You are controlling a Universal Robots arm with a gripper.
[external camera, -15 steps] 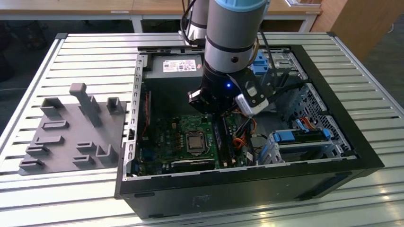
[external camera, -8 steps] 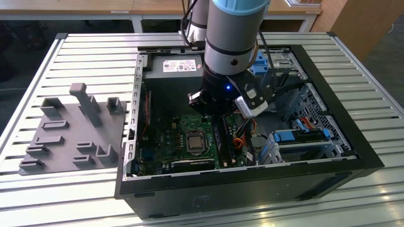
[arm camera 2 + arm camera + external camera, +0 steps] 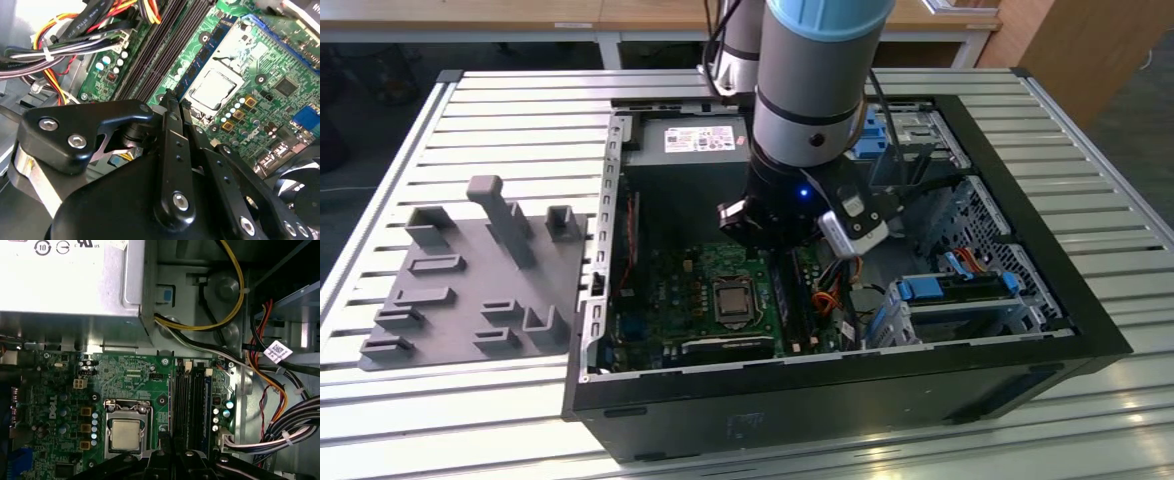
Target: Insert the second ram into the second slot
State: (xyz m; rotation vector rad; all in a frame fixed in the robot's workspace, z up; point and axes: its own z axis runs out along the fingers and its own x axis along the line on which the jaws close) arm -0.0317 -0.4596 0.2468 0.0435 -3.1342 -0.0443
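A: where's the second ram point(image 3: 205, 410)?
B: blue stick seated in a slot beside the CPU socket point(image 3: 125, 434) — the gripper point(image 3: 172, 102) hangs right above, jaws pinched together, gripping nothing.

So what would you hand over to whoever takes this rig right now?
Hand: low inside the open computer case, right over the memory slots beside the processor. It is shut, but I cannot tell whether it is carrying anything.
Things: in the first wrist view, a blue memory stick appears to sit in a slot on the side away from the processor. The dark slots next to it look empty.
Done: the arm has reached the slots.
Left: nothing here confirms that the second stick is seated in the second slot, so treat that step as open.
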